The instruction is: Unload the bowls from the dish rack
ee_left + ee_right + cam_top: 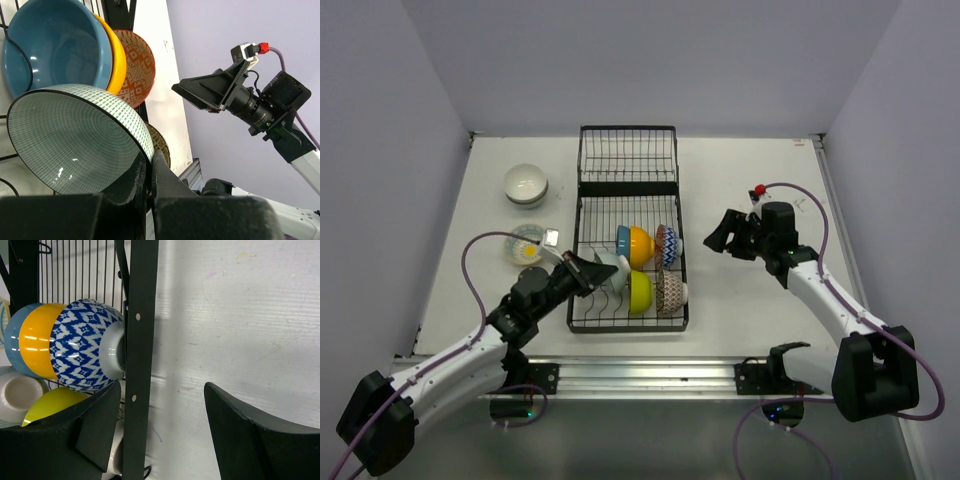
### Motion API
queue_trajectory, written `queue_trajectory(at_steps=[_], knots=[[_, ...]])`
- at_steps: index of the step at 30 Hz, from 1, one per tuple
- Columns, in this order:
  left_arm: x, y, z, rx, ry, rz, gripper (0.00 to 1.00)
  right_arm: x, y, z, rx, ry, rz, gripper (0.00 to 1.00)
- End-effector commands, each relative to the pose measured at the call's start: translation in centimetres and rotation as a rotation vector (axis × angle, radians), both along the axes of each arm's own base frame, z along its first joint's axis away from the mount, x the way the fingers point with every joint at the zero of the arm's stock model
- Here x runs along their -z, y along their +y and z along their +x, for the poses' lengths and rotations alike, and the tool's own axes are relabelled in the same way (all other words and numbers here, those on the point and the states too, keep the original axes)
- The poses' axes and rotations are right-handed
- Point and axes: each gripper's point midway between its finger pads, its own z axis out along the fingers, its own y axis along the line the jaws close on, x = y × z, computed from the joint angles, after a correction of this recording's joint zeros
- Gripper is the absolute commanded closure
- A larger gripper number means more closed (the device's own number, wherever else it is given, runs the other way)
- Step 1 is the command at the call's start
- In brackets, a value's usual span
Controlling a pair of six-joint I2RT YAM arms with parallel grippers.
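Observation:
The black dish rack point(628, 160) stands mid-table. Its near section holds a blue bowl point(623, 239), an orange bowl point(640, 245), a blue zigzag bowl point(667, 245), a yellow-green bowl point(640, 292) and a brown zigzag bowl point(671, 292). My left gripper point(592, 270) is shut on the rim of a pale mint green bowl point(70, 135) at the rack's left side, with one finger inside and one outside. My right gripper point(718, 238) is open just right of the rack. In the right wrist view its fingers point(97, 425) are clear of the rack's side bar point(137, 340), beside the blue zigzag bowl point(80, 352).
A white bowl point(525, 185) and a patterned dish point(527, 246) sit on the table left of the rack. The rack's far section holds no bowls. Grey walls close in the table on three sides. A metal rail point(650, 375) runs along the near edge.

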Motion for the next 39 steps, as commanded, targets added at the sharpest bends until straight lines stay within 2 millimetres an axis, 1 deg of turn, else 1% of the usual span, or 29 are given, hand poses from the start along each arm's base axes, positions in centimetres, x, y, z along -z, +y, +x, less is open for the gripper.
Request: queue_trajectory(at_steps=[1, 5, 6, 7, 8, 9, 10, 11, 12, 14, 15, 17, 18, 19, 20, 21, 22, 23, 24, 26, 27, 29, 31, 32, 33, 35, 37, 38, 39], knots=[[-6.7, -0.3, 1.1, -0.016, -0.193, -0.101, 1.0, -0.4, -0.1, 0.5, -0.001, -0.037, -0.006, 0.28], [-7.9, -0.7, 0.8, 0.021, -0.222, -0.059, 1.0, -0.4, -0.1, 0.5, 0.0, -0.036, -0.006, 0.28], [-7.4, -0.6, 0.6, 0.031, -0.201, -0.017, 1.0, -0.4, -0.2, 0.5, 0.0, -0.034, -0.007, 0.28], [-7.9, -0.5, 0.5, 0.037, -0.219, 0.007, 1.0, -0.4, -0.1, 0.4, -0.002, -0.034, -0.007, 0.28], [-10.6, -0.3, 0.6, 0.035, -0.287, 0.029, 1.0, -0.4, -0.2, 0.4, 0.0, -0.036, -0.006, 0.28], [-9.8, 0.2, 0.6, 0.028, -0.247, 0.095, 1.0, -0.3, -0.1, 0.4, 0.0, -0.035, -0.004, 0.28], [-10.7, 0.5, 0.6, 0.021, -0.264, 0.124, 1.0, -0.3, -0.1, 0.4, 0.001, -0.034, -0.003, 0.28], [-13.0, 0.9, 0.6, 0.013, -0.318, 0.153, 1.0, -0.3, 0.0, 0.4, -0.003, -0.035, -0.001, 0.28], [-12.0, 1.6, 0.6, 0.002, -0.272, 0.227, 1.0, -0.3, 0.0, 0.4, -0.003, -0.034, 0.002, 0.28], [-12.9, 2.4, 0.5, -0.001, -0.317, 0.31, 1.0, -0.4, 0.1, 0.4, -0.007, -0.033, 0.004, 0.28], [-14.3, 3.5, 0.5, -0.038, -0.328, 0.349, 1.0, -0.4, 0.0, 0.4, -0.008, -0.035, 0.003, 0.28], [-15.3, 4.7, 0.6, -0.054, -0.368, 0.443, 1.0, -0.5, 0.0, 0.4, -0.007, -0.039, 0.003, 0.28], [-16.2, 5.5, 0.7, -0.075, -0.363, 0.498, 1.0, -0.5, 0.0, 0.3, -0.007, -0.039, 0.003, 0.28], [-16.6, 6.1, 0.9, -0.085, -0.363, 0.544, 1.0, -0.6, 0.0, 0.3, -0.007, -0.044, 0.004, 0.28], [-16.5, 6.7, 1.1, -0.085, -0.372, 0.62, 1.0, -0.6, 0.1, 0.4, -0.009, -0.045, 0.006, 0.28], [-14.5, 7.4, 1.6, -0.075, -0.298, 0.728, 1.0, -0.7, 0.1, 0.4, -0.01, -0.045, 0.01, 0.28], [-15.8, 7.9, 1.9, -0.088, -0.299, 0.762, 1.0, -0.8, 0.2, 0.3, -0.014, -0.048, 0.013, 0.28], [-15.0, 8.4, 2.2, -0.082, -0.276, 0.834, 1.0, -0.9, 0.4, 0.3, -0.024, -0.05, 0.02, 0.28], [-13.1, 9.3, 2.7, -0.084, -0.196, 0.942, 1.0, -1.0, 0.4, 0.3, -0.027, -0.054, 0.023, 0.28], [-12.6, 10.2, 3.3, -0.096, -0.163, 1.027, 1.0, -1.1, 0.5, 0.3, -0.03, -0.056, 0.027, 0.28], [-11.5, 11.2, 3.8, -0.118, -0.111, 1.107, 1.0, -1.1, 0.5, 0.2, -0.031, -0.057, 0.025, 0.28], [-11.0, 12.3, 4.4, -0.153, -0.083, 1.188, 1.0, -1.1, 0.5, 0.2, -0.032, -0.059, 0.024, 0.28], [-9.5, 13.7, 5.6, -0.186, -0.022, 1.34, 1.0, -1.0, 0.5, 0.2, -0.033, -0.057, 0.026, 0.28], [-8.9, 13.7, 5.8, -0.168, -0.007, 1.367, 1.0, -1.1, 0.5, 0.2, -0.033, -0.059, 0.026, 0.28], [-8.6, 14.5, 6.0, -0.189, 0.017, 1.423, 1.0, -1.0, 0.6, 0.2, -0.036, -0.055, 0.028, 0.28], [-7.6, 15.0, 6.9, -0.167, 0.045, 1.502, 1.0, -1.0, 0.6, 0.2, -0.038, -0.056, 0.03, 0.28], [-7.4, 15.2, 7.9, -0.165, 0.046, 1.506, 1.0, -1.0, 0.7, 0.2, -0.04, -0.055, 0.031, 0.28], [-7.2, 16.1, 8.5, -0.157, 0.059, 1.515, 1.0, -1.0, 0.7, 0.2, -0.04, -0.056, 0.031, 0.28], [-6.7, 15.6, 9.2, -0.127, 0.049, 1.471, 1.0, -1.1, 0.6, 0.2, -0.039, -0.058, 0.032, 0.28]])
